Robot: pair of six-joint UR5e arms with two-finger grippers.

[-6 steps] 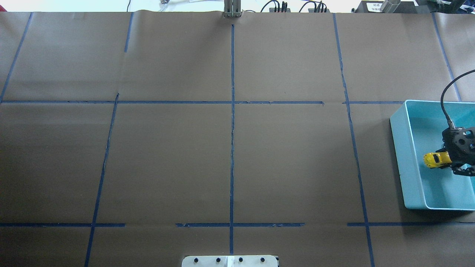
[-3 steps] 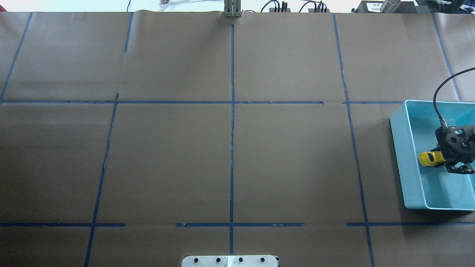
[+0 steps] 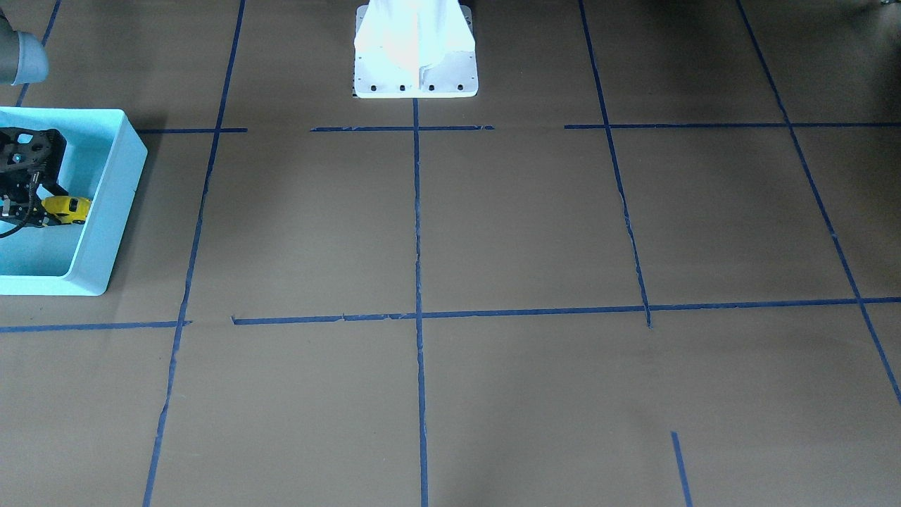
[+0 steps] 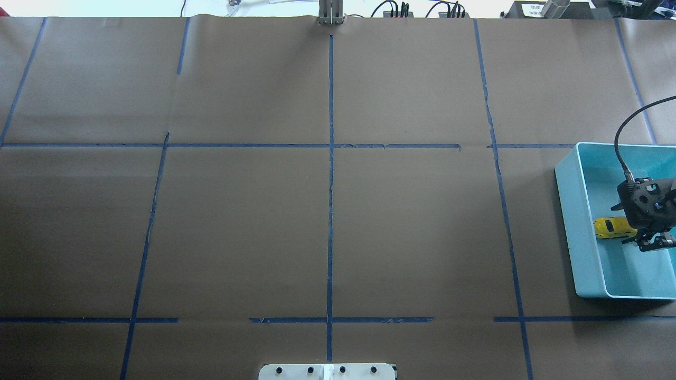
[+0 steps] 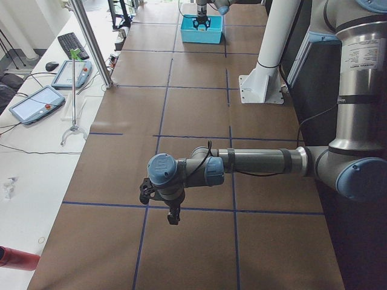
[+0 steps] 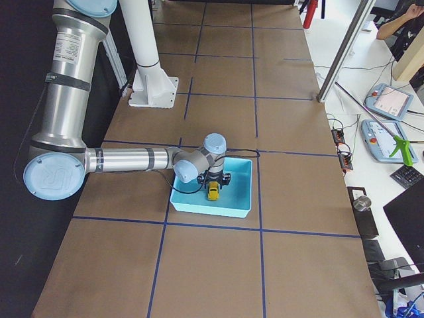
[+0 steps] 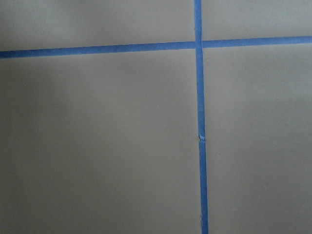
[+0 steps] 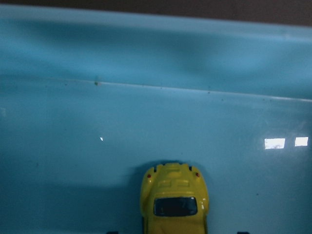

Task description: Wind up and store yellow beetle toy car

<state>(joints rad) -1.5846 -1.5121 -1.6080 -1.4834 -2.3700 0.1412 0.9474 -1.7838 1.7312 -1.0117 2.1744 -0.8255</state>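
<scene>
The yellow beetle toy car (image 4: pixel 610 228) lies on the floor of the turquoise bin (image 4: pixel 581 232), near its left wall, at the table's right edge. It also shows in the front view (image 3: pixel 68 209) and the right wrist view (image 8: pixel 174 204). My right gripper (image 4: pixel 631 233) is low inside the bin, around the car's front end. In the wrist view its fingertips only just show, with a gap to the car on each side, so it looks open. My left gripper (image 5: pixel 172 215) hangs over bare paper, and it is open.
Brown paper with blue tape lines (image 4: pixel 330 158) covers the table. The robot's white base plate (image 4: pixel 327 372) sits at the near middle edge. A metal post (image 5: pixel 91 42) and a side table with tablets (image 5: pixel 36 103) stand beyond the far edge.
My right gripper has gone down into the bin and a little leftward in the overhead view, taking the car with it. The car now rests on the bin floor.
</scene>
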